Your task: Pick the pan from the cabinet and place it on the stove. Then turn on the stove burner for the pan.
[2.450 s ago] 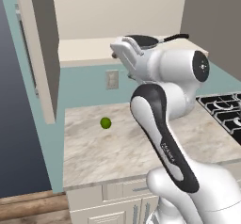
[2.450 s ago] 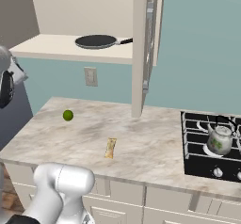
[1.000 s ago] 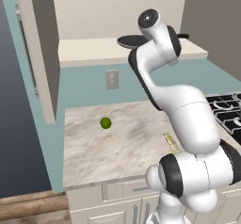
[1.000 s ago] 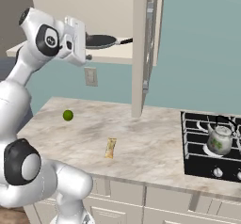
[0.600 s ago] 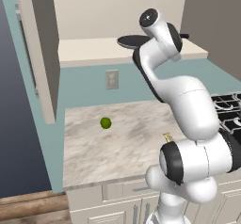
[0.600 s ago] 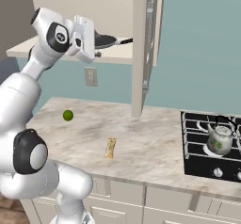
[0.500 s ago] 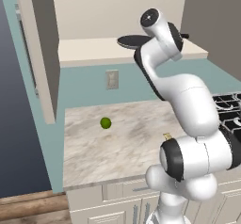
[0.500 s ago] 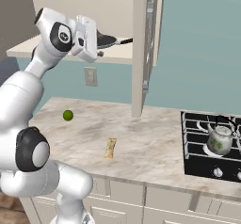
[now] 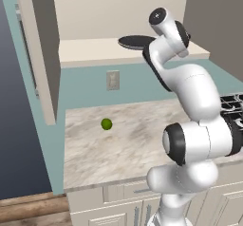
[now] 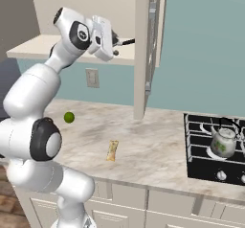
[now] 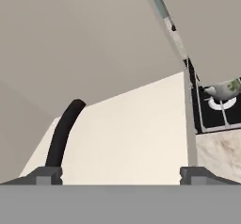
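The dark pan lies on the bottom shelf of the open cream cabinet. In the right base view my hand covers the pan's bowl, and the thin black handle sticks out to the right of it. My gripper is at shelf height, right at the pan. Seen from the hand, the gripper is open, its tips wide apart over the cream shelf. The black handle runs down to the left fingertip. The stove lies low at the right.
The open cabinet door hangs just right of my hand, another door at the far left. A kettle stands on the stove. A lime and a small tan bar lie on the marble counter.
The arm has swung over from the left, and the hand has moved in to the pan on the shelf. In the last half second it edged slightly right.
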Robot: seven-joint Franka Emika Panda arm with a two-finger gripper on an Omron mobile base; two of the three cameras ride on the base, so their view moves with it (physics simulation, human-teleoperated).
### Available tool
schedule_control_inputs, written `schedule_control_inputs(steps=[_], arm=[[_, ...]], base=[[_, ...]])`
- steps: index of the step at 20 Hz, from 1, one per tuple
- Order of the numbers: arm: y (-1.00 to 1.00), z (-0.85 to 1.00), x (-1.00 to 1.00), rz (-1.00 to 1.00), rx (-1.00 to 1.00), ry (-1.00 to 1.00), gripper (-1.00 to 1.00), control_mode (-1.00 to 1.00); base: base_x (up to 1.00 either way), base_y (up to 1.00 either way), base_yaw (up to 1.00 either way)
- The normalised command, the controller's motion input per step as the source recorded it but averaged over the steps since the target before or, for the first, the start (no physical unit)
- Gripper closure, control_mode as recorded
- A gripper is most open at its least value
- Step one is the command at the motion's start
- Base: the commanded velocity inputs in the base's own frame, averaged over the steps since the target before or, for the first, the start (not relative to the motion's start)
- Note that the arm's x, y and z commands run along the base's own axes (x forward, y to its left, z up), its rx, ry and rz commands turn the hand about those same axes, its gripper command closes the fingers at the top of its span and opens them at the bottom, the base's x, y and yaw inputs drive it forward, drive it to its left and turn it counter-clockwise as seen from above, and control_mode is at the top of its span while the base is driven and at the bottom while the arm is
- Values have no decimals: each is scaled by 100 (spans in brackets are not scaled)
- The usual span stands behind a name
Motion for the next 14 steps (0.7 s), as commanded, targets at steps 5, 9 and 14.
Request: schedule_control_inputs(steps=[5, 9, 14], arm=[[-32, -1, 39, 0, -1, 5, -100, -100], [-26, -6, 42, 0, -1, 4, -100, -100], [-20, -14, 47, -2, 0, 2, -100, -100]], base=[[0, 0, 0], [0, 0, 0], [0, 0, 0]])
